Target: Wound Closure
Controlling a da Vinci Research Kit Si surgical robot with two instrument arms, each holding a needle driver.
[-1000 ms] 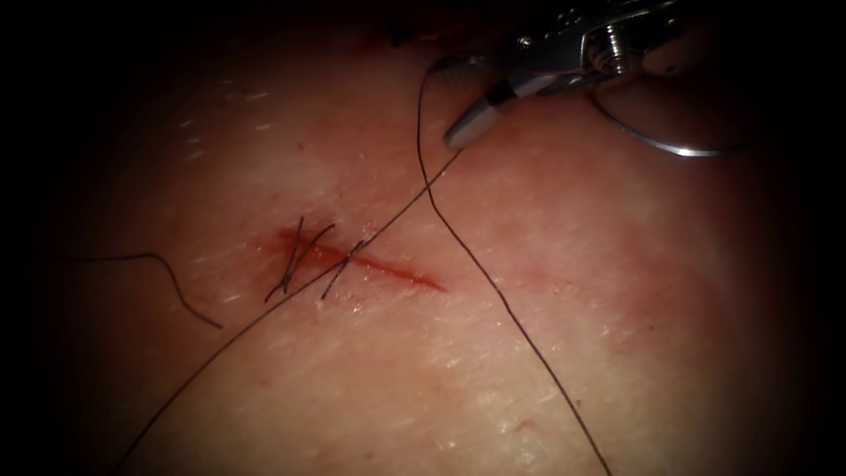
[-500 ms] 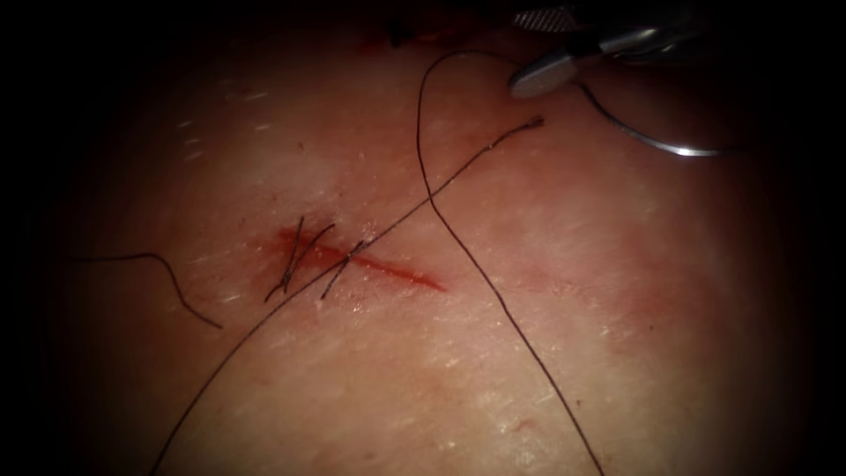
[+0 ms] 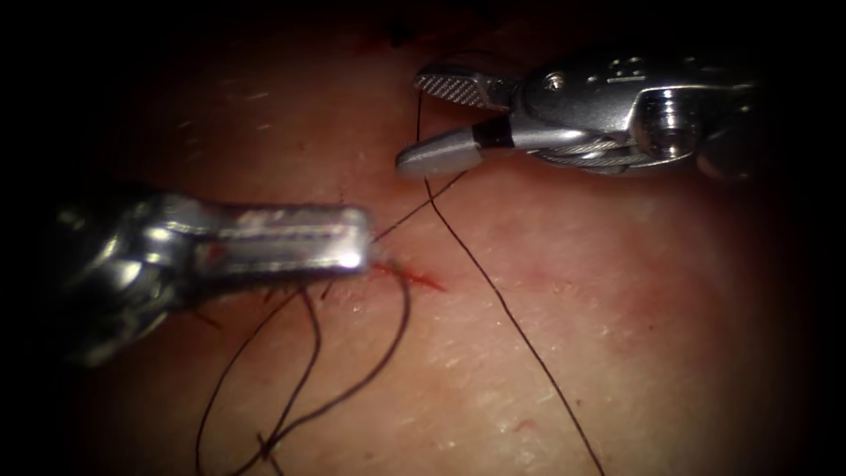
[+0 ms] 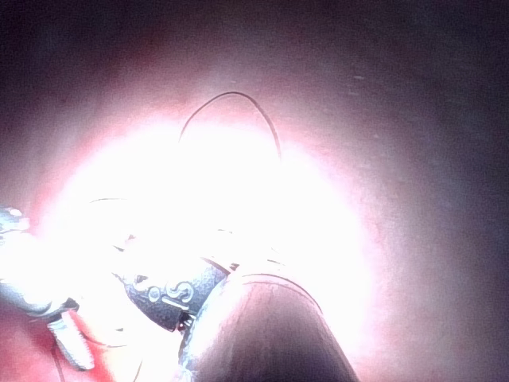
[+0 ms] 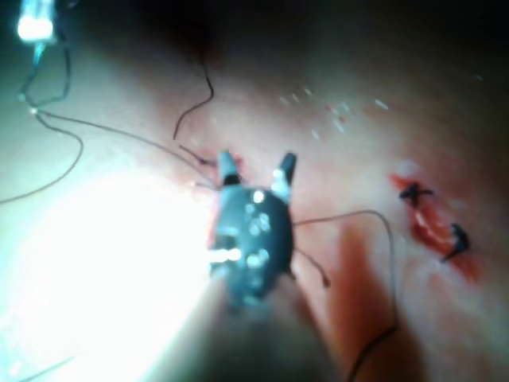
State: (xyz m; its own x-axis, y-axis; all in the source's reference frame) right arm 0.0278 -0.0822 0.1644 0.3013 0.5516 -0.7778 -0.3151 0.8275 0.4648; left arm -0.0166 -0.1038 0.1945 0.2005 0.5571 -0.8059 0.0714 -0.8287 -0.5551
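Endoscope view: right gripper (image 3: 423,123) agape, empty, beside thread (image 3: 493,295); left gripper's (image 3: 352,240) state unclear.

Right pincer (image 3: 432,123) jaws spread wide — empty; left pincer (image 3: 357,238) level, pointing right.

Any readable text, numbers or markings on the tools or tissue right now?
Left tool: raised marks on its wrist that look like "S" and a bar; not surely readable.
Right tool: small embossed marks on its housing, too blurred to read.
Tissue: no text.
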